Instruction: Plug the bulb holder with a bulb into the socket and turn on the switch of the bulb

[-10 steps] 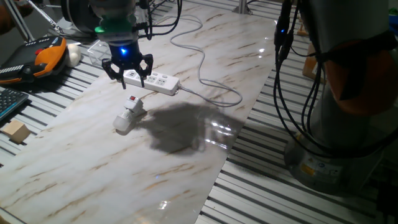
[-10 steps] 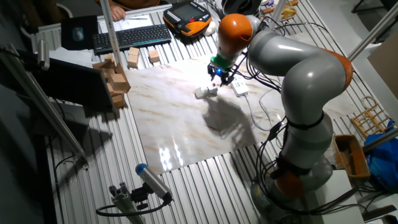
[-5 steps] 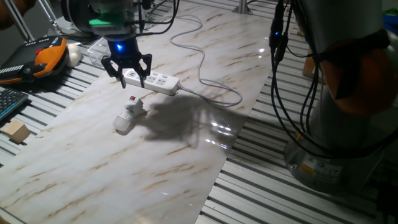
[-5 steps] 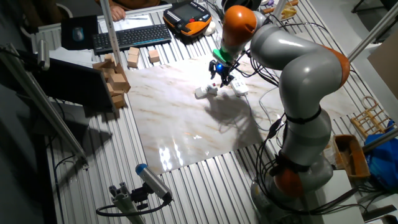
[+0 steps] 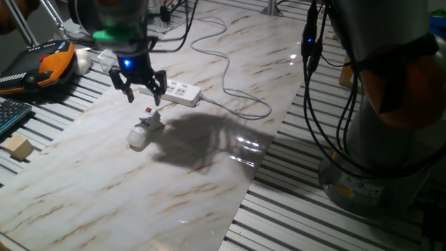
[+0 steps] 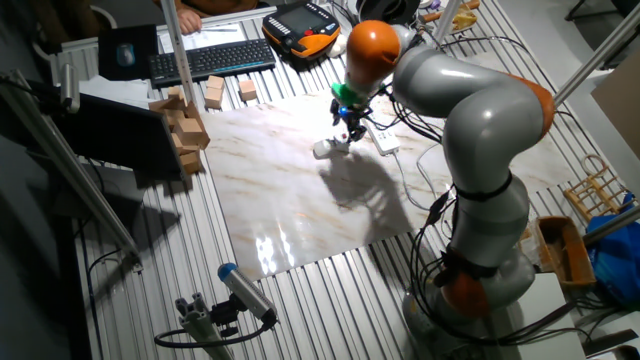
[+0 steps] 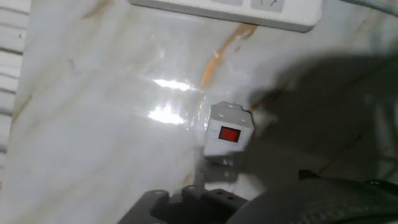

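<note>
The white bulb holder [image 5: 145,126] lies on its side on the marble board, its red switch [image 5: 148,110] facing up and its frosted bulb [image 5: 135,140] pointing toward the board's near-left edge. The bulb is unlit. The socket, a long white power strip [image 5: 175,90], lies just behind the holder with its grey cable trailing right. My gripper [image 5: 143,97] is open and empty, hovering just above the holder's switch end, between it and the strip. The hand view shows the holder [image 7: 227,133] below the strip [image 7: 230,9]. The other fixed view shows the gripper [image 6: 346,127], the holder [image 6: 329,148] and the strip [image 6: 384,141].
A grey cable [image 5: 230,77] loops over the board behind the strip. An orange teach pendant [image 5: 49,61] and a keyboard [image 5: 10,115] lie off the left edge, with a wood block [image 5: 19,148] nearby. Several wood blocks [image 6: 185,125] sit beside the board. The arm's base and hanging cables [image 5: 327,104] stand at right.
My gripper has shifted left and toward the bulb holder, off the end of the power strip. It stays open. The holder and strip have not moved.
</note>
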`<state>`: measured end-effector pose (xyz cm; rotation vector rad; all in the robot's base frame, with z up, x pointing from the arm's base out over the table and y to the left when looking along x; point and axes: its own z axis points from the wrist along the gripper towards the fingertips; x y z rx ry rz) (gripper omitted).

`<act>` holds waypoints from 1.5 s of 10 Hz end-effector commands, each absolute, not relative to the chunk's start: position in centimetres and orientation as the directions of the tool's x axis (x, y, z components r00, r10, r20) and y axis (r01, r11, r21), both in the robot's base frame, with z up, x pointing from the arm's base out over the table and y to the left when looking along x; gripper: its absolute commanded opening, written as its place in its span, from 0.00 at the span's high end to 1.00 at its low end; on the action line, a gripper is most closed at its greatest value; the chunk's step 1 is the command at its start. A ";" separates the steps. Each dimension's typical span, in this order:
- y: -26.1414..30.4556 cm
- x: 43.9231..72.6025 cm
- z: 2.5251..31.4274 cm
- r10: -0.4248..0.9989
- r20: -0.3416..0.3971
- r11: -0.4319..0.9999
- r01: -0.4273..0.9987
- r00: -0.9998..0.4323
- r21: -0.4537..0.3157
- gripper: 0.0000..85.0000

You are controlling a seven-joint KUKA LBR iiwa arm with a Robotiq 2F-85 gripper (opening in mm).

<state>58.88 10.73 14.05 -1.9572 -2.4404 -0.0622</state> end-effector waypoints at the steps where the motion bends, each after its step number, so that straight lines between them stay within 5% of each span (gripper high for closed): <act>1: 10.9 59.2 13.5 0.997 0.026 -0.080 0.996 0.079 0.031 0.20; 4: 10.8 60.3 11.5 0.996 -0.046 -0.067 0.996 0.070 0.065 0.20; 15: 8.7 61.1 8.4 0.998 -0.054 -0.025 0.995 0.030 0.092 0.20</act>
